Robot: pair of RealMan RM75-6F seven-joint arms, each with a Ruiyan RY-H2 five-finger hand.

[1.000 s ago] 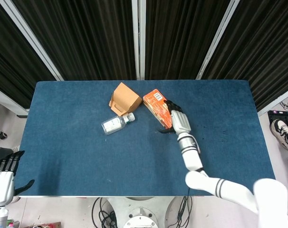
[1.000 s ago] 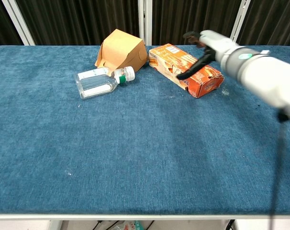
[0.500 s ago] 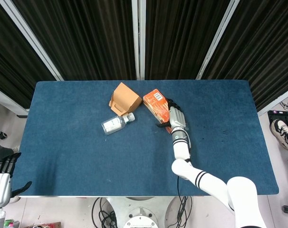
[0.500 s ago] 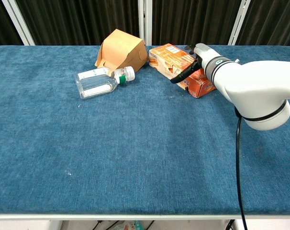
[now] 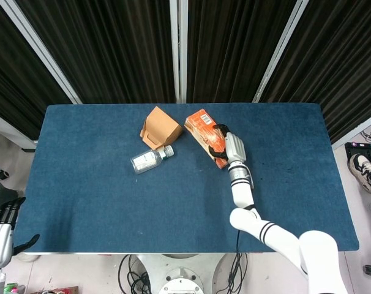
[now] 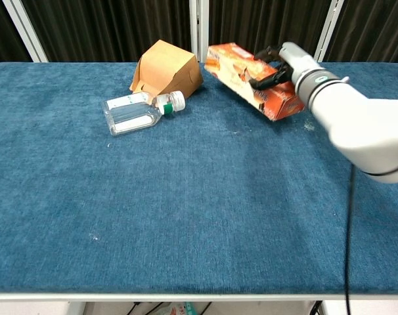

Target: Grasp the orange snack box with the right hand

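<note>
The orange snack box is raised off the blue table, tilted, with its far end near the tan carton. My right hand grips it around its near end, dark fingers wrapped over the top face. My left hand hangs off the table's front left corner with its fingers apart, holding nothing; the chest view does not show it.
A tan paper carton stands just left of the box. A clear plastic bottle with a white cap lies on its side in front of the carton. The blue table stretches wide around them.
My right hand closed around the snack box and lifted it off the table; the box now tilts in the air. The left hand sank slightly lower at the frame's corner.
</note>
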